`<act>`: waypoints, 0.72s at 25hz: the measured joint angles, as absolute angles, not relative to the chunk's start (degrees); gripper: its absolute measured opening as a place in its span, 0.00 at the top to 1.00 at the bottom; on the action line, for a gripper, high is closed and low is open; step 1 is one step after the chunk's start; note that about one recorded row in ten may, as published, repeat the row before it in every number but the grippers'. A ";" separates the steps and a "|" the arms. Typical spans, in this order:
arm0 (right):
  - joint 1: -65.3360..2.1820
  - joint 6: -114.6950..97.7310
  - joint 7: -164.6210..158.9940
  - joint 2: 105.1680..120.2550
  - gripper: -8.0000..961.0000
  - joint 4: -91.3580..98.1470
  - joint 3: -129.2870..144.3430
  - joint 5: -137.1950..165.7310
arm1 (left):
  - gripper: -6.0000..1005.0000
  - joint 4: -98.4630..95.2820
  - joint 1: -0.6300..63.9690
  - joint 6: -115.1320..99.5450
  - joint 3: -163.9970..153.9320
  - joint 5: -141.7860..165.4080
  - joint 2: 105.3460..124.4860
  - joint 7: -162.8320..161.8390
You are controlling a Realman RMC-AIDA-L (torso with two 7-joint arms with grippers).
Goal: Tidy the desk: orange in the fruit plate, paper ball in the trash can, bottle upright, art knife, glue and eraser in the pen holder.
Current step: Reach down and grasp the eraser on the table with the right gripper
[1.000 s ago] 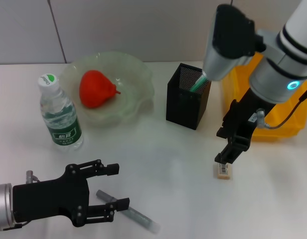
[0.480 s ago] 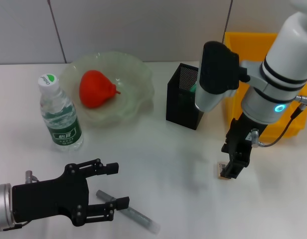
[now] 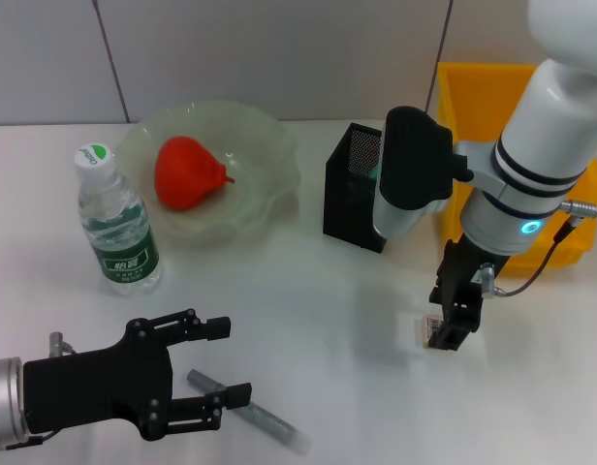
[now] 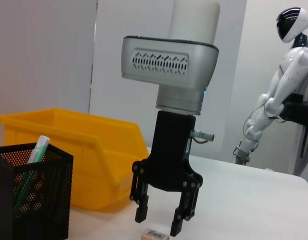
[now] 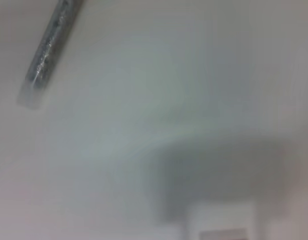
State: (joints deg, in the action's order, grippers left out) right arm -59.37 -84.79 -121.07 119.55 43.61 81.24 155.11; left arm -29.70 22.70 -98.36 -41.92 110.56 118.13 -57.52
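Observation:
My right gripper [image 3: 444, 337] hangs open just over the small cream eraser [image 3: 422, 329], right of the table's middle. In the left wrist view its fingers [image 4: 140, 216] straddle the eraser [image 4: 155, 234], which lies on the table. My left gripper [image 3: 213, 373] is open near the front left, beside a slim grey art knife [image 3: 252, 417]. The red-orange orange [image 3: 187, 172] sits in the pale-green fruit plate [image 3: 271, 140]. The bottle [image 3: 114, 228] stands upright. A green-and-white stick [image 4: 36, 152] leans in the black mesh pen holder [image 3: 360, 199]. The paper ball is out of view.
The yellow trash can [image 3: 492, 92] stands at the back right, just behind my right arm and next to the pen holder. The right wrist view shows the art knife [image 5: 51, 45] far off and the eraser [image 5: 221, 222] close below.
My right gripper has dropped lower and shifted slightly right, so its fingers now hang around the eraser. The left arm and everything else stayed put.

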 joint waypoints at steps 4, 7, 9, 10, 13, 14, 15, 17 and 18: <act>-59.67 -83.10 -120.97 119.67 0.35 42.04 82.03 154.99 | 0.22 -29.69 22.68 -98.30 -41.92 110.66 118.12 -57.50; -59.68 -81.73 -120.83 119.76 0.37 41.43 83.28 154.19 | 0.22 -29.35 22.67 -98.28 -41.92 110.68 118.12 -57.40; -59.68 -81.53 -120.78 119.78 0.37 41.31 83.63 153.78 | 0.22 -29.11 22.67 -98.25 -42.00 110.74 118.12 -57.34; -59.68 -81.34 -120.64 119.81 0.37 40.93 83.98 153.40 | 0.22 -29.11 22.67 -98.23 -42.04 110.76 118.12 -57.34; -59.73 -81.27 -120.50 119.81 0.37 40.61 84.06 153.34 | 0.22 -29.10 22.67 -98.17 -42.24 110.86 118.11 -57.33; -59.74 -81.25 -120.44 119.81 0.37 40.53 84.06 153.33 | 0.22 -29.09 22.65 -98.09 -42.42 111.05 118.01 -57.32; -59.75 -81.23 -120.43 119.81 0.37 40.51 84.06 153.32 | 0.22 -29.09 22.64 -98.08 -42.42 111.12 117.98 -57.32; -59.76 -81.16 -120.41 119.81 0.37 40.44 84.06 153.30 | 0.22 -29.12 22.60 -98.03 -42.43 111.39 117.92 -57.32; -59.76 -81.16 -120.41 119.81 0.37 40.44 84.06 153.30 | 0.22 -29.12 22.60 -98.03 -42.43 111.39 117.92 -57.32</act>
State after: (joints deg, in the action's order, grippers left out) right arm -59.76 -81.16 -120.41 119.81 40.44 84.06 153.30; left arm -29.12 22.60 -98.03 -42.43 111.39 117.92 -57.32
